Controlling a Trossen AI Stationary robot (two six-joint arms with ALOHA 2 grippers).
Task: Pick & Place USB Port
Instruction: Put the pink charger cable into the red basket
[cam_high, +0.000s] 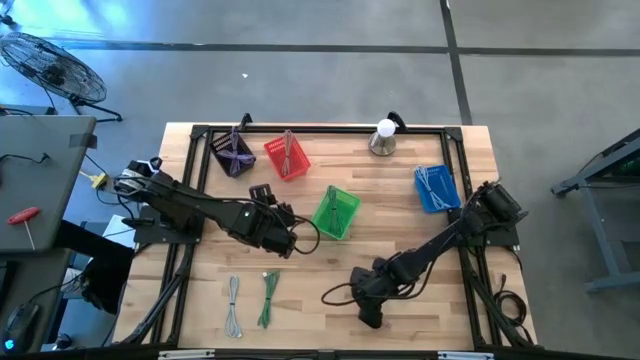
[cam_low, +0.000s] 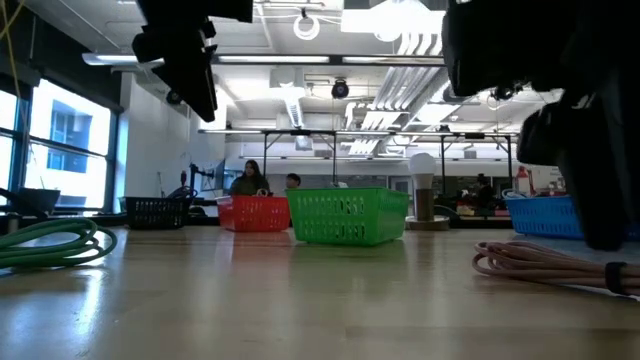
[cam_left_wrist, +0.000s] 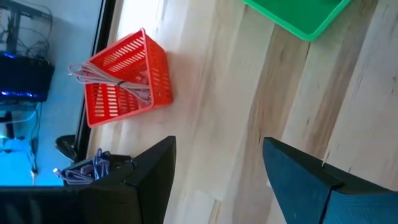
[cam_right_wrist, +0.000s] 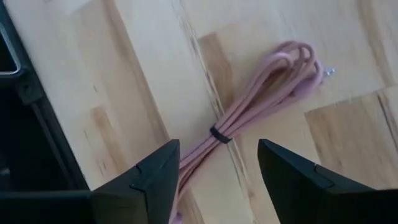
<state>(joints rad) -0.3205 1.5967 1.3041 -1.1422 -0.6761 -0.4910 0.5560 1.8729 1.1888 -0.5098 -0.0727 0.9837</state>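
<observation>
A pink USB cable (cam_right_wrist: 249, 115), coiled and tied at its middle by a dark band, lies flat on the wooden table near its front right; the low view shows it too (cam_low: 540, 262). My right gripper (cam_right_wrist: 217, 152) hangs open just above it, pointing steeply down, with the fingers on either side of the bundle's tied middle and clear of it. In the high view the right gripper (cam_high: 370, 312) covers the cable. My left gripper (cam_high: 290, 240) stands open over bare table, to the left of the green basket (cam_high: 335, 212), with nothing between its fingers (cam_left_wrist: 155, 168).
A red basket (cam_high: 287, 157) and a dark basket (cam_high: 233, 152) hold cables at the far left, and a blue basket (cam_high: 436, 188) stands at the right. A grey cable (cam_high: 233, 305) and a green cable (cam_high: 268, 298) lie near the front. A lamp (cam_high: 383, 138) stands at the far edge.
</observation>
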